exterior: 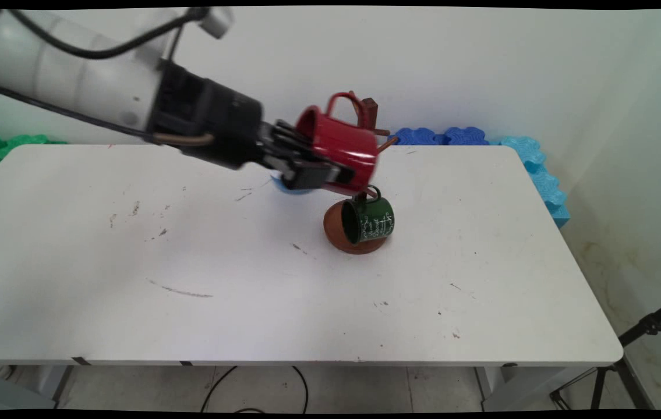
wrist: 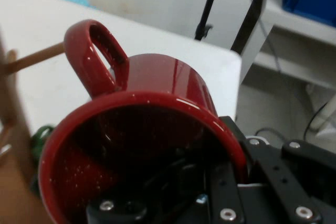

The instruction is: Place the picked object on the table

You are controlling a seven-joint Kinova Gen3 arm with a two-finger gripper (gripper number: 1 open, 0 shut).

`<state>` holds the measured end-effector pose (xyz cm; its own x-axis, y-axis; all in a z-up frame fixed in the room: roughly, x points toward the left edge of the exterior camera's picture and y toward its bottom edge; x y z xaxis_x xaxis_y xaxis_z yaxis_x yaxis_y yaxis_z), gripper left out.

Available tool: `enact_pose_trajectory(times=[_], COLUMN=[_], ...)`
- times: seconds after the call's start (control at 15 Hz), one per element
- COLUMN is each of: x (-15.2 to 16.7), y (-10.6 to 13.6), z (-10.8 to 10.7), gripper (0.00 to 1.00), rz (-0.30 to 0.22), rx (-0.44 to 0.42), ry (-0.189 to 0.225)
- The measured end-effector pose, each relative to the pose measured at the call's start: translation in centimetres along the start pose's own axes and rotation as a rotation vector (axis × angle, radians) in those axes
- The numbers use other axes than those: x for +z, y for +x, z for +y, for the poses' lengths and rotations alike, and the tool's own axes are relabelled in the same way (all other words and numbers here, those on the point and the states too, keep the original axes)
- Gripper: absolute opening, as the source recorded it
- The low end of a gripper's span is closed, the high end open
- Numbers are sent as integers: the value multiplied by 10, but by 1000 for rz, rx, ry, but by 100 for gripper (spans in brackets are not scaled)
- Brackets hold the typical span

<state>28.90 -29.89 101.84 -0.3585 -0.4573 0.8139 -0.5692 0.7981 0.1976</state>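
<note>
1. While the white arm (exterior: 68, 75) reaches in from the upper left, nearly level and tipped a little downward, its black gripper (exterior: 330, 169) hangs above the middle of the white counter (exterior: 248, 279), toward the far side.
2. Seen from the main view, the jaws are clamped on the rim of a red mug (exterior: 339, 148), which lies tipped on its side in the air with its handle uppermost.
3. The red mug sits right against a brown wooden mug tree (exterior: 370, 113); the handle is up among the top pegs, though whether it is hooked over one cannot be told from here.
4. Just below the red mug, a green mug (exterior: 371, 220) hangs by its handle from a lower peg, in front of the tree's round brown base (exterior: 339, 233).
5. A bit of something blue (exterior: 283, 185) shows on the counter under the gripper, mostly hidden.
6. Blue, teal and green foam pieces (exterior: 441, 136) line the wall behind the counter.
7. From the hand view, the red mug (wrist: 142, 140) fills the middle, its open mouth facing the camera and its handle pointing up and left.
8. One finger goes inside the mug and the other finger (wrist: 273, 182) lies outside the wall, pinching it.
9. A wooden peg (wrist: 31, 59) pokes in from the left beside the handle, and a sliver of the green mug (wrist: 39, 140) shows lower left.
</note>
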Motion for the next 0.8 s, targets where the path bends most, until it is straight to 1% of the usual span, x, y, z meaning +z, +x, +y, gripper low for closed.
enact_pose_trajectory(times=[0.2, 0.33, 0.47, 0.67, 0.8], x=[-23, -39, -52, -66, -69], y=[-6, -11, -17, -29, -35], z=[-20, -37, -53, -75, -87], gripper=[0, 0, 0, 0, 0], rz=[-51, -105, -166, -287, -365], rx=[32, 59, 85, 145, 186], ry=[20, 48, 81, 132, 161])
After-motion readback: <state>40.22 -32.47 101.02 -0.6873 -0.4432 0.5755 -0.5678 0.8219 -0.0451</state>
